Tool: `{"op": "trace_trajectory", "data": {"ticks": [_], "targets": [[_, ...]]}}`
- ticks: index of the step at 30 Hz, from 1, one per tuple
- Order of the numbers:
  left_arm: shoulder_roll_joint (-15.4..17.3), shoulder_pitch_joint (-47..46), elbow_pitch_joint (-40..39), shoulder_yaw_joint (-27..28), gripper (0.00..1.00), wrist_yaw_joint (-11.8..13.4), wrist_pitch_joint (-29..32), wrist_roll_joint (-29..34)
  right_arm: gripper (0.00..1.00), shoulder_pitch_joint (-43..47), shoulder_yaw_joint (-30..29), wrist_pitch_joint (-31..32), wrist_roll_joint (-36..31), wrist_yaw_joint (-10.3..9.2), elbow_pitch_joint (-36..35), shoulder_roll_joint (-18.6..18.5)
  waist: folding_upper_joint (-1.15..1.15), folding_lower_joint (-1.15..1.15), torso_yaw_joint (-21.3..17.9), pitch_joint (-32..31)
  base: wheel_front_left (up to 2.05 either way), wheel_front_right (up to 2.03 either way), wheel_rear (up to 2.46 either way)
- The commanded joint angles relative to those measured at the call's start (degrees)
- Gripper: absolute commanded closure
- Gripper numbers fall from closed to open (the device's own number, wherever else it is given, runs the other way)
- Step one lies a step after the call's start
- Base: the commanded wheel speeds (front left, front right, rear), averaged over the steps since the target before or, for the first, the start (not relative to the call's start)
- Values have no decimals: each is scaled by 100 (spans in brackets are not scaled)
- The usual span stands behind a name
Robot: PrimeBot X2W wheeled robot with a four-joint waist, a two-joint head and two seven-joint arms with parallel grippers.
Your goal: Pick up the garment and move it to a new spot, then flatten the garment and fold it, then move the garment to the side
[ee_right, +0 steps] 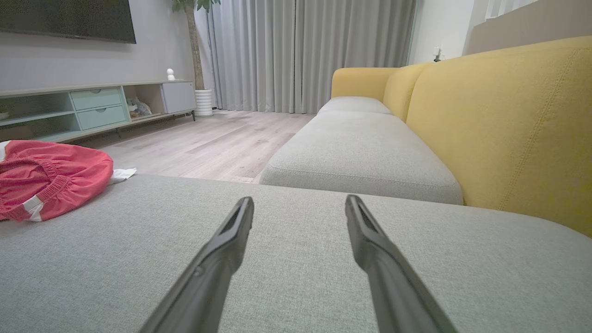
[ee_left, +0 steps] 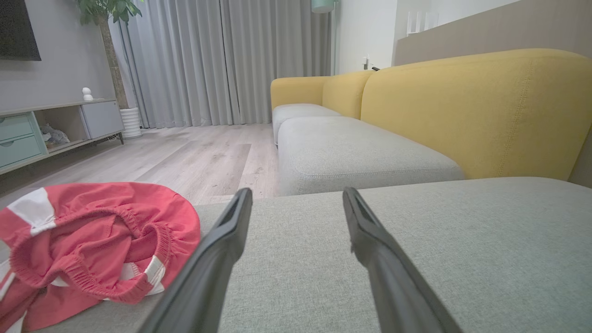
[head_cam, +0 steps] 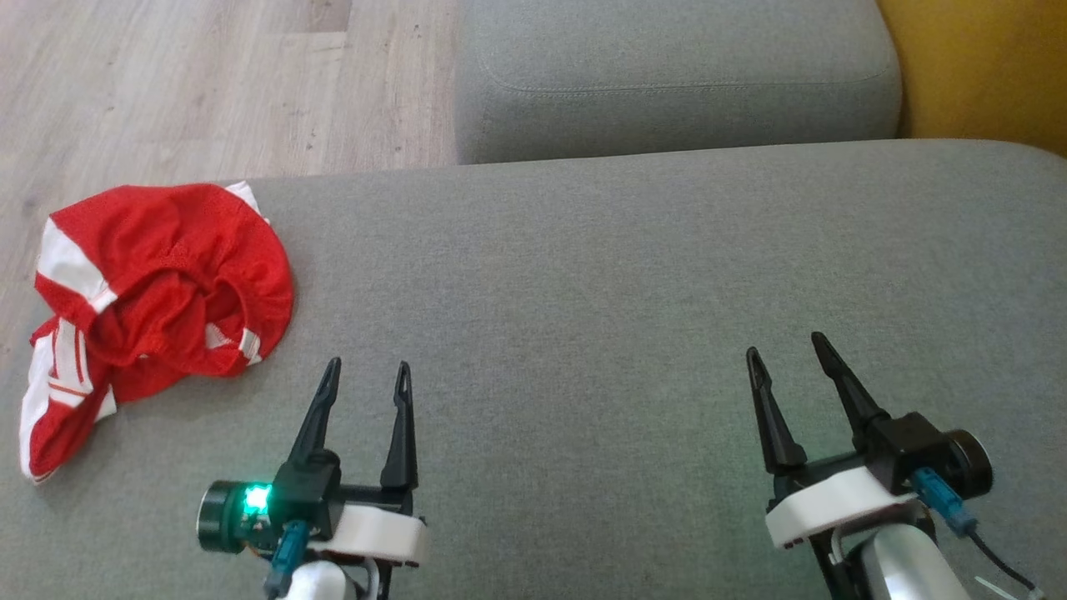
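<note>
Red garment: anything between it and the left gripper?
Nothing visible. Only bare grey cushion lies between the open left gripper and the red garment, which sits crumpled at the cushion's left edge, ahead and to the left of the gripper.

Living room from the right wrist view: grey seat cushions (ee_right: 360,152) at centre, yellow sofa back (ee_right: 504,125) at 3 o'clock, grey curtains (ee_right: 305,51) at 12 o'clock, potted plant (ee_right: 193,41) at 11 o'clock, low media cabinet (ee_right: 92,108) and pale wood floor (ee_right: 208,148) at 9 o'clock.
</note>
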Motion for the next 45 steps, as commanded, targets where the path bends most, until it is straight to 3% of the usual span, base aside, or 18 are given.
{"op": "trace_trajectory", "data": {"ticks": [1,8,18,28,38,45], "targets": [[36,-335,-166,158,0,40,-56,-2,0,-325,115,-61,4,44,-177,-47,0,0,21,4,0,0,0],[36,-387,-247,180,0,95,-56,-48,0,-310,14,-61,-40,44,-176,-47,0,0,425,112,0,0,0],[36,-464,-247,448,0,-4,-56,-87,0,-377,-51,-61,-64,44,-132,-47,0,0,1665,264,0,0,0],[36,-262,-420,698,0,34,-56,-32,0,-391,-12,-61,-88,44,-109,-47,0,0,2482,335,0,0,0],[36,-275,-482,1028,0,-135,-56,11,0,-391,-15,-61,-209,44,-94,-47,0,0,2644,477,0,0,0],[36,-850,-742,1012,0,-6,-56,126,0,-562,-105,-61,-586,44,-115,-47,0,0,2406,966,0,0,0]]}}
